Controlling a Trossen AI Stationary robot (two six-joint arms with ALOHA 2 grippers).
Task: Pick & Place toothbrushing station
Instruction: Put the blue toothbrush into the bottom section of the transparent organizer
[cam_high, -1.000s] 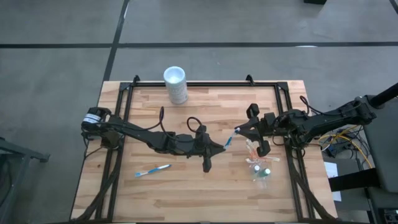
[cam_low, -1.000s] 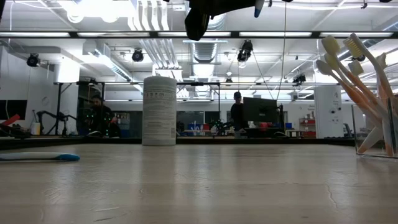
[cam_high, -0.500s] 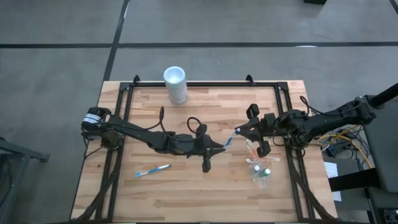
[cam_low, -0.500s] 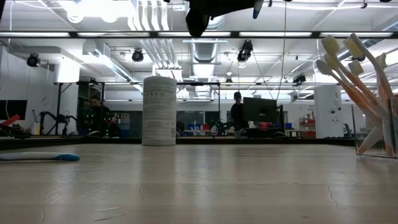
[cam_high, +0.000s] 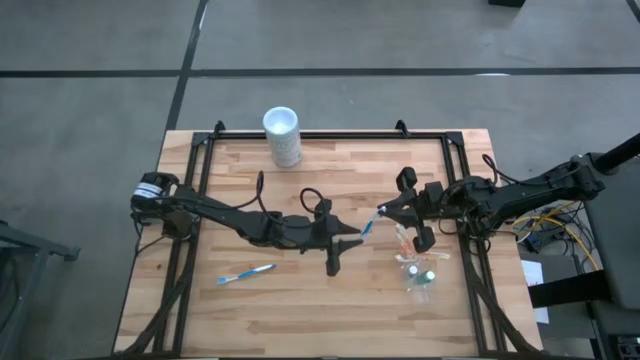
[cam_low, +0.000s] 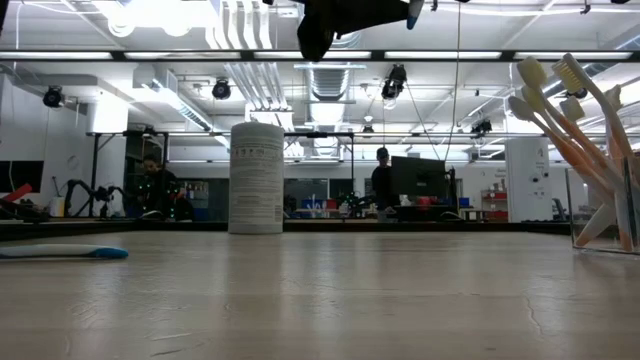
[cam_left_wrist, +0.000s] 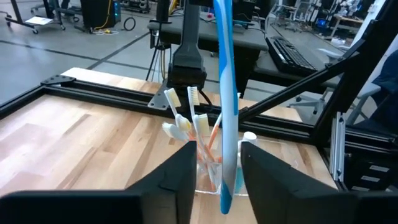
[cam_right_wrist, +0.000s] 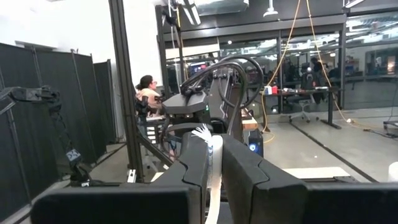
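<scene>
A blue-and-white toothbrush (cam_high: 245, 273) lies alone at the table's near left. Toward the near right stands the clear cup (cam_high: 418, 278) holding orange-and-white toothbrushes (cam_left_wrist: 194, 130). Mid-table, the left gripper (cam_high: 358, 238) has fingers parted around a raised blue toothbrush (cam_high: 371, 222), whose bristle end the right gripper (cam_high: 386, 212) clamps. A tall white canister (cam_high: 282, 136) stands at the far edge.
</scene>
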